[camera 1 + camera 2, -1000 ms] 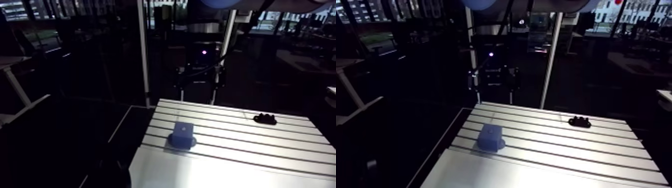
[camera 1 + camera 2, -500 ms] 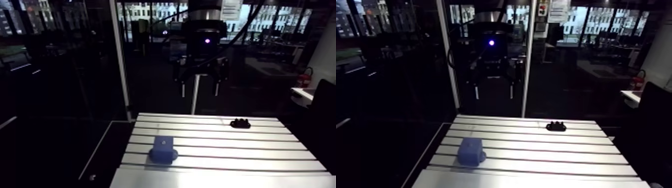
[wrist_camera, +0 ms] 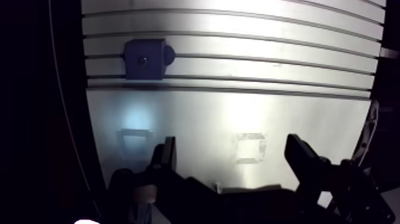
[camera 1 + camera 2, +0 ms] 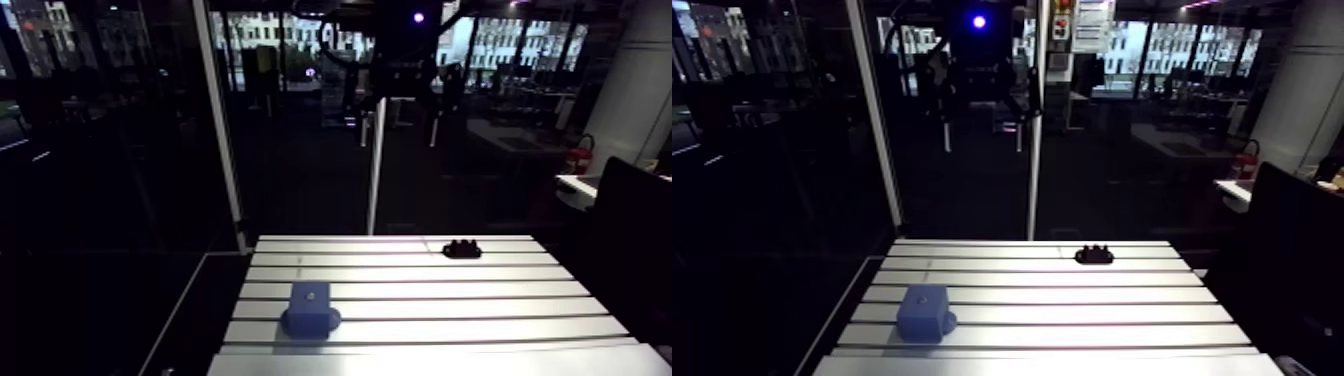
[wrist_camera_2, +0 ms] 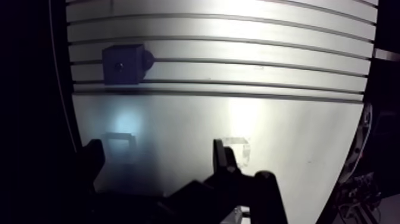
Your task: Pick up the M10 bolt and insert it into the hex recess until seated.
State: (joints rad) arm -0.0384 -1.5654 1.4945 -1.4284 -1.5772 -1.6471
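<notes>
I see the pincer (image 3: 233, 156) wide open in the wrist view, with nothing between its fingers (image 3: 166, 154). Under them is only the smooth, unslotted strip of the table (image 4: 450, 300). In the arm view the pincer hangs high, well clear of the table top.

The block (image 4: 310, 308) is blue and sits on the slotted part of the table, near the front and toward one side. It has a rounded lug on one flank. In the wrist view it lies ahead of the pincer, out beyond one finger and not in line with the gap. A small shiny bolt head shows in its top face; I cannot make out its shape.

A small black lumpy thing lies near the table's far edge, well apart from the block and on the other side. I take it for a fixture (image 4: 462, 249), though it is too small and dark to be sure. It rests on the table, untouched, and does not show in the wrist view.
</notes>
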